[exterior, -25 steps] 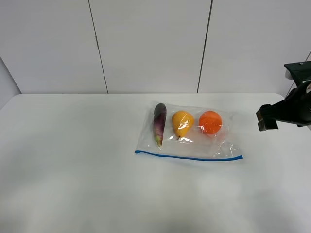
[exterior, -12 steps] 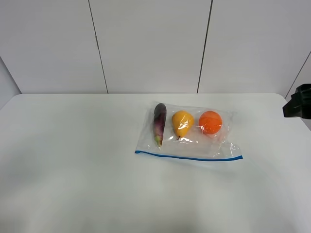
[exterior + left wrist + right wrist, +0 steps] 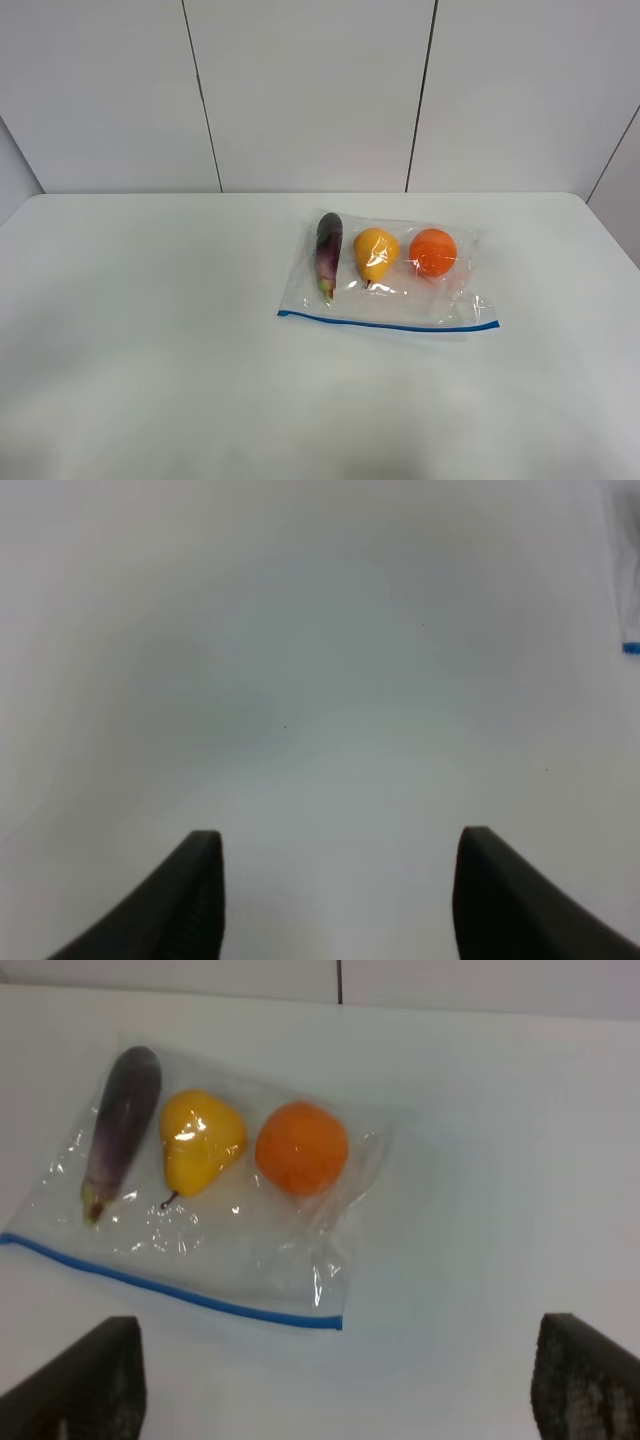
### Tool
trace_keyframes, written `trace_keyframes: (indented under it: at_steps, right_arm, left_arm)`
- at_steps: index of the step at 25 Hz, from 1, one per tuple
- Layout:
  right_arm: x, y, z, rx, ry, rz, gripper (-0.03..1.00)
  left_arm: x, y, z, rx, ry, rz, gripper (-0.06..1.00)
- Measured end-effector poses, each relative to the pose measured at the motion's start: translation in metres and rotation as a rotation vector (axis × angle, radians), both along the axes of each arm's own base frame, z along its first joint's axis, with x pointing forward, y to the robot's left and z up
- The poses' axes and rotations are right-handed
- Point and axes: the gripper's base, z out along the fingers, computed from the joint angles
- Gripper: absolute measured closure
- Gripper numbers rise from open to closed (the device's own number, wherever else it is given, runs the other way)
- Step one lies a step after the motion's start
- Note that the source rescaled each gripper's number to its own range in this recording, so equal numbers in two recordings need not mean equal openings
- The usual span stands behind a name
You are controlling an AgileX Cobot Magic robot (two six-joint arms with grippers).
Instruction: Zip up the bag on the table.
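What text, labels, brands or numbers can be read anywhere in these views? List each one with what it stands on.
None: no readable text in any view.
The bag is clear plastic with only a plain blue zipper strip; no print shows.
The eggplant, pear and orange carry no stickers.
The table and wall panels are unmarked.

Neither arm appears in the high exterior view. In the left wrist view, the left gripper (image 3: 335, 895) shows two dark fingertips (image 3: 190, 900) set well apart, with nothing between them. In the right wrist view, the right gripper (image 3: 335, 1385) shows two dark fingertips (image 3: 95, 1380) at the frame's corners, spread very wide and holding nothing.
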Motion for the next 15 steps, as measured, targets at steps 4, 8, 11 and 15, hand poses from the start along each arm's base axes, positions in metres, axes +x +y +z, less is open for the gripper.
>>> trace_keyframes:
  at_steps: [4,8,11,15]
  right_arm:
    - [-0.019,0.000,-0.022,0.015,-0.021,0.001,0.13]
    - [-0.034,-0.001,-0.042,0.047,-0.036,-0.016,0.13]
    - [-0.046,-0.001,-0.050,0.081,-0.065,-0.034,0.13]
    - [-0.062,-0.002,-0.052,0.088,-0.099,-0.032,0.13]
  left_arm:
    - [0.000,0.000,0.000,0.000,0.000,0.000,0.28]
    - [0.000,0.000,0.000,0.000,0.000,0.000,0.28]
    - [0.000,0.000,0.000,0.000,0.000,0.000,0.28]
    - [0.000,0.000,0.000,0.000,0.000,0.000,0.28]
